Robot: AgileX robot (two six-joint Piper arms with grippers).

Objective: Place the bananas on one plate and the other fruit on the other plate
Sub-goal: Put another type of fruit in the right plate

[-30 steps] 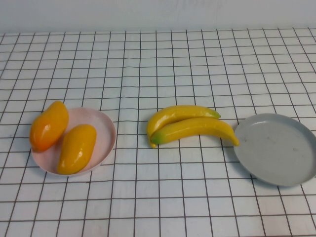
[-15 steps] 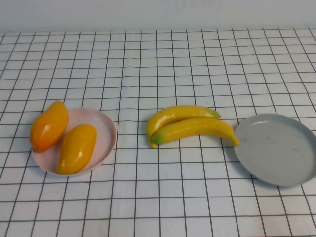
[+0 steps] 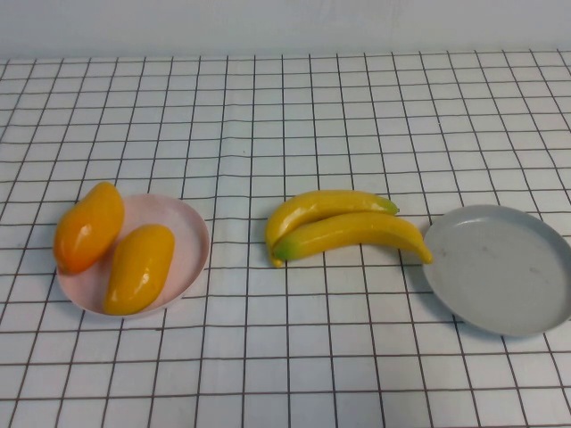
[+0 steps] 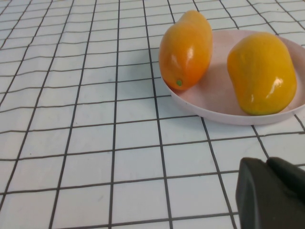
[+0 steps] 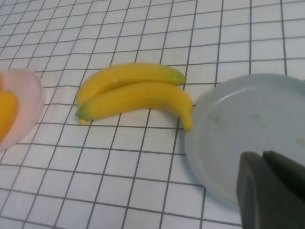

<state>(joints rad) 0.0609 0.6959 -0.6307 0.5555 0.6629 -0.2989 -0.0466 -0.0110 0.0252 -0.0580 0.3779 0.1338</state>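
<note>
From above, nothing has shifted since the earlier frames: both mango-like fruits [image 3: 114,247] lie on the pink plate [image 3: 189,234], and the bananas [image 3: 343,228] lie on the checked cloth [image 3: 294,107] just beside the bare grey plate [image 3: 500,267]. In the left wrist view the left gripper [image 4: 274,193] sits low near the pink plate. In the right wrist view the right gripper [image 5: 271,191] hangs over the grey plate's edge; both grippers are shut and empty.

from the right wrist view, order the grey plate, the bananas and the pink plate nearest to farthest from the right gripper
The right gripper shows only as a dark body low in its wrist view.
1. Grey plate: right beside the gripper, empty.
2. Bananas: mid-table, one tip at the grey plate's rim.
3. Pink plate: far side, past the bananas.
The left gripper sits near the pink plate.
</note>
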